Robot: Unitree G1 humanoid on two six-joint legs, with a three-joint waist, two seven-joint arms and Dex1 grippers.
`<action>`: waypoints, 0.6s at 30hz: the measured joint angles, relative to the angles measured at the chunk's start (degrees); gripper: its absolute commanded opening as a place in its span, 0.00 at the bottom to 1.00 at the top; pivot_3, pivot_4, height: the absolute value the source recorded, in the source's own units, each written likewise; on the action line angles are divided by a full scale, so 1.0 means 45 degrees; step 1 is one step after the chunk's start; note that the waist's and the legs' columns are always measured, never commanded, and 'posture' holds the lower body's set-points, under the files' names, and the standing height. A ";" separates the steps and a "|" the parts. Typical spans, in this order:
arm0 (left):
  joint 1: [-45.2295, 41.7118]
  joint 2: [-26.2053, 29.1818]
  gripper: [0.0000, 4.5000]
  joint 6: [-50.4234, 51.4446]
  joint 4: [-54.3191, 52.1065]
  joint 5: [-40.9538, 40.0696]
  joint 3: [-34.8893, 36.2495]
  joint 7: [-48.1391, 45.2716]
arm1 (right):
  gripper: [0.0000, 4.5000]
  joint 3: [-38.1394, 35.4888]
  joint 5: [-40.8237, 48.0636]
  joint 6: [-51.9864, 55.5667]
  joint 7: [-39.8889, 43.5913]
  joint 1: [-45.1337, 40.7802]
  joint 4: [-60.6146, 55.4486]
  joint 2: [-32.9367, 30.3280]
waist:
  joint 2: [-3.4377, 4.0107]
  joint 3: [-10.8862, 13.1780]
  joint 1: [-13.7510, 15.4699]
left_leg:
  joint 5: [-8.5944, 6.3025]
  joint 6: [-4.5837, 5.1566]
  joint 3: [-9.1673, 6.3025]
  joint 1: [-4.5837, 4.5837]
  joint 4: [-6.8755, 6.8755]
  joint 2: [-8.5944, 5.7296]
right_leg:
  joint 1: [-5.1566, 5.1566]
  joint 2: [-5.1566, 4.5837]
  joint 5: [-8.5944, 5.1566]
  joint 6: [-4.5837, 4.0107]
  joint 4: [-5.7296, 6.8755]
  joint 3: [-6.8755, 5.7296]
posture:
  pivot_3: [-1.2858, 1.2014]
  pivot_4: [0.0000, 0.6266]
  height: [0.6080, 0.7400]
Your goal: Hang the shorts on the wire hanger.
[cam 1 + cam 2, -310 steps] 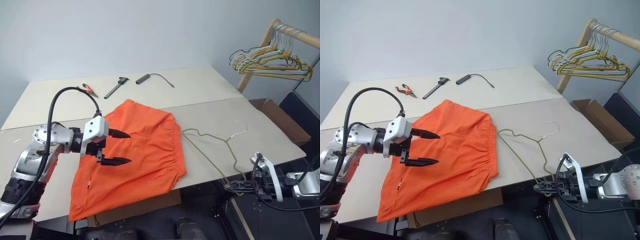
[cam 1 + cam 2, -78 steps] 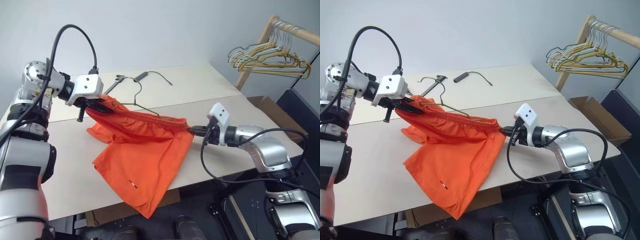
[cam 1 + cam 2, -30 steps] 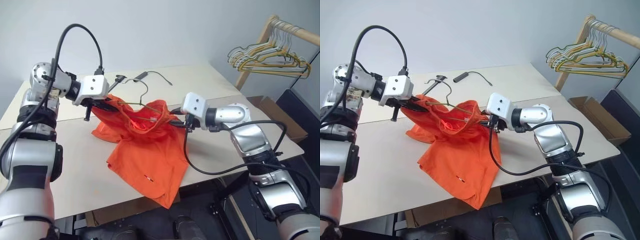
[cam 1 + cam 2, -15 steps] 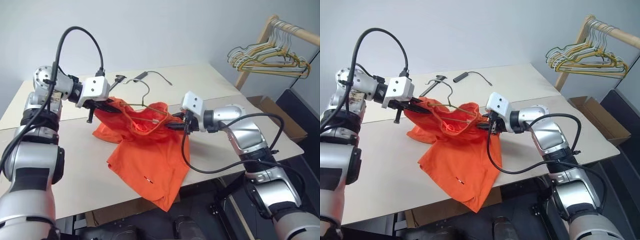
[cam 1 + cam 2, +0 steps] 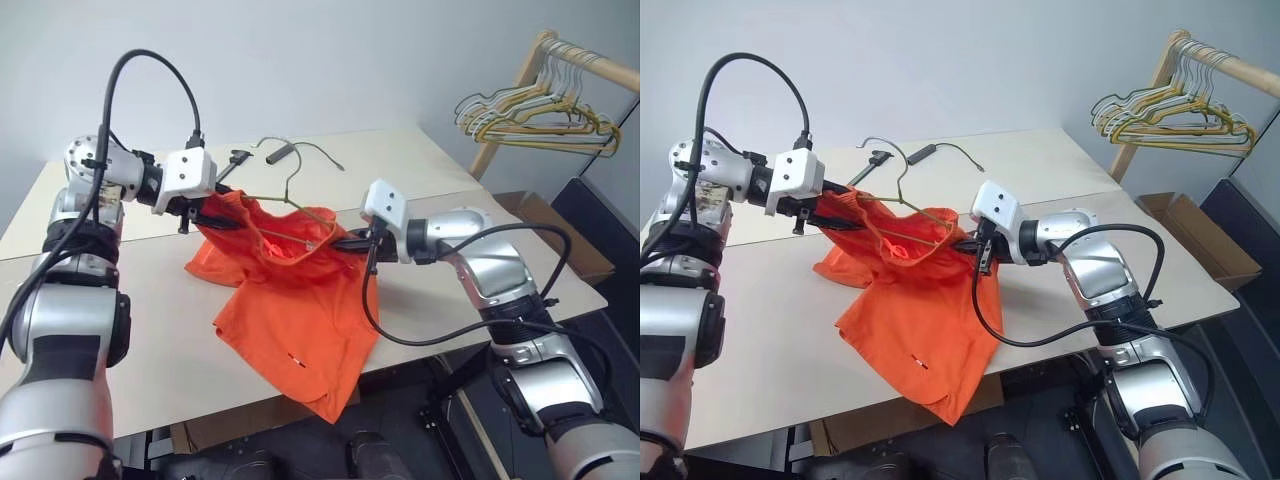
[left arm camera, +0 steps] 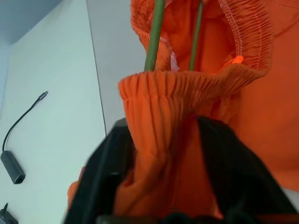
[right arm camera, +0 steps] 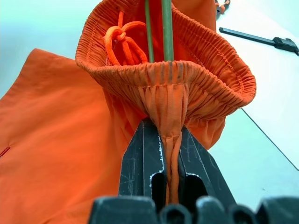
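Head views: bright orange fabric shorts [image 5: 290, 290] held above the beige tabletop [image 5: 130, 330], waistband strung between both grippers, legs trailing onto the table; thin olive-green wire hanger [image 5: 902, 212] threaded through the waistband, hook standing above.

Left wrist view: left gripper [image 6: 163, 158] parted, gathered waistband lying loosely between the fingers, two green wires beyond.

Right wrist view: right gripper [image 7: 171, 158] clamped tight on the waistband fold.

Advised: right pinch kept firm; waistband seated over both hanger shoulders before letting go.
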 measured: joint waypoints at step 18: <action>0.1440 -0.0656 1.00 0.3007 -0.1930 -0.3853 0.4020 0.1038 | 0.00 -0.4270 0.1688 0.8127 -0.4595 0.1720 -0.5486 -0.0754 | 0.0020 -0.0014 -0.0376 | -0.0001 0.0001 -0.0006 -0.0010 0.0012 -0.0002 | 0.0001 -0.0026 0.0012 0.0017 0.0019 0.0002 | 0.43 0.00 1.00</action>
